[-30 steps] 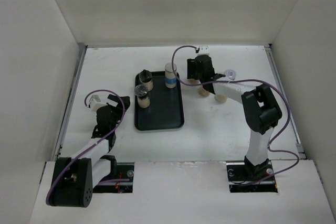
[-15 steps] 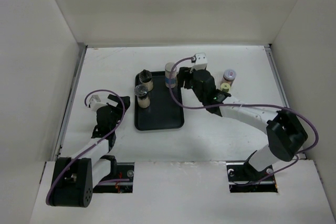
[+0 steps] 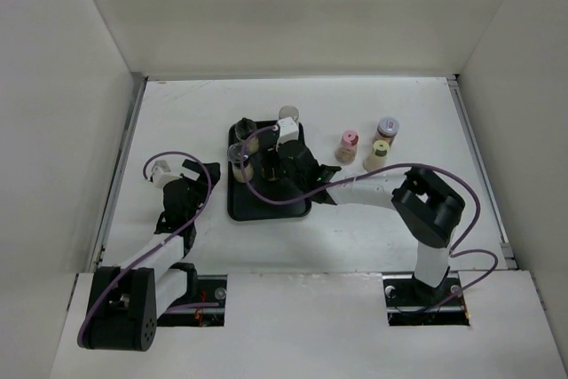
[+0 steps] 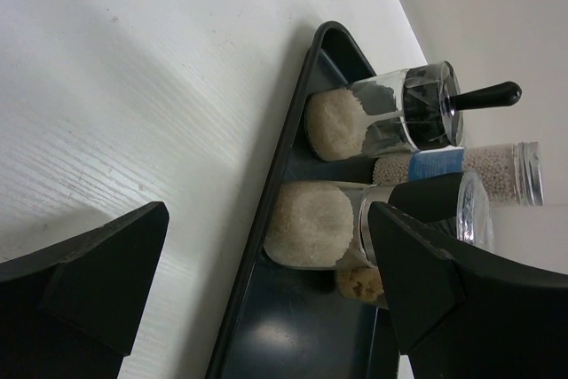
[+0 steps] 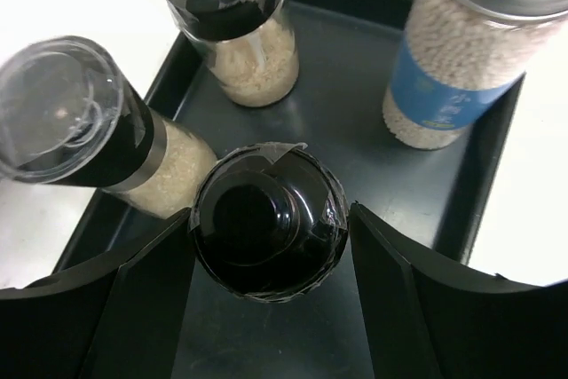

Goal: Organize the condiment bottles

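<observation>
A black tray (image 3: 266, 203) holds a black-capped grinder bottle (image 3: 246, 130), a clear-capped bottle (image 3: 238, 155) and a blue-label bottle (image 3: 287, 114). My right gripper (image 3: 272, 166) reaches over the tray. In the right wrist view it (image 5: 271, 228) is shut on a black-capped bottle (image 5: 269, 219), upright over the tray floor (image 5: 355, 130), next to the clear-capped bottle (image 5: 80, 122) and near the blue-label bottle (image 5: 461, 51). Pink-capped (image 3: 348, 144), lilac-capped (image 3: 388, 129) and yellow-green-capped (image 3: 380, 153) bottles stand on the table to the right. My left gripper (image 3: 197, 177) is open and empty, left of the tray.
White walls enclose the table on the left, back and right. In the left wrist view the tray's near rim (image 4: 257, 246) lies between my open fingers (image 4: 98, 281), with the clear-capped bottle (image 4: 311, 224) and grinder bottle (image 4: 355, 122) behind it.
My right gripper has moved left from the bottles on the right side to over the tray, carrying the black-capped bottle. The left arm has not moved.
</observation>
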You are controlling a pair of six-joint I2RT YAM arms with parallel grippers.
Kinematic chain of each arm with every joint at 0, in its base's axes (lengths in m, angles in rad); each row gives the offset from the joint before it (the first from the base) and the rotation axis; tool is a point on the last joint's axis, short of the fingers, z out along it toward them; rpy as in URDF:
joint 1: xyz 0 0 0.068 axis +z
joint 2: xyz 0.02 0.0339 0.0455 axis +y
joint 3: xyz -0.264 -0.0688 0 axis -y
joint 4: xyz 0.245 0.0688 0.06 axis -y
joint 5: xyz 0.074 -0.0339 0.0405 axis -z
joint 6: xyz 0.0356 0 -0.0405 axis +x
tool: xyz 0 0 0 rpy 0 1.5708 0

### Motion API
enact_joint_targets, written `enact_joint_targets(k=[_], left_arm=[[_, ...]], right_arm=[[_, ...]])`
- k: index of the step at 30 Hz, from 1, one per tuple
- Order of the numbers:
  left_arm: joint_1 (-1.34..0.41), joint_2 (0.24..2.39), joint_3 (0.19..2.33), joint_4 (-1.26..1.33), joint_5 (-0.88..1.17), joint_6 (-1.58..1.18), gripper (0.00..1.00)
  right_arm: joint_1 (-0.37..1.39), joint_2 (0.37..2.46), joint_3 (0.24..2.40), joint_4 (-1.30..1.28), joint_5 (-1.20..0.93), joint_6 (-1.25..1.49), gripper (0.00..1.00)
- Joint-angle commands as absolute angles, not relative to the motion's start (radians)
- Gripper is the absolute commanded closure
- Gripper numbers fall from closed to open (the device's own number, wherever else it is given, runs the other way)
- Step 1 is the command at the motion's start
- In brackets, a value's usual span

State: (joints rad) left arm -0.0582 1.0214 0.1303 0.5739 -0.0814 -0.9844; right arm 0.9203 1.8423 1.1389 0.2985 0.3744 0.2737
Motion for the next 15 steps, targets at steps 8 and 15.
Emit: enact_joint_targets(k=[8, 15], left_arm=[[-0.056, 1.026, 0.14, 0.634, -0.069, -0.994, 0.0], [-0.053, 1.015, 0.138, 0.627, -0.075, -0.994, 0.0]], right_arm=[[0.933, 1.91, 1.218, 0.449, 0.394, 0.294, 0.33], [0.933, 1.922, 1.232, 0.459, 0.396, 0.314, 0.2]])
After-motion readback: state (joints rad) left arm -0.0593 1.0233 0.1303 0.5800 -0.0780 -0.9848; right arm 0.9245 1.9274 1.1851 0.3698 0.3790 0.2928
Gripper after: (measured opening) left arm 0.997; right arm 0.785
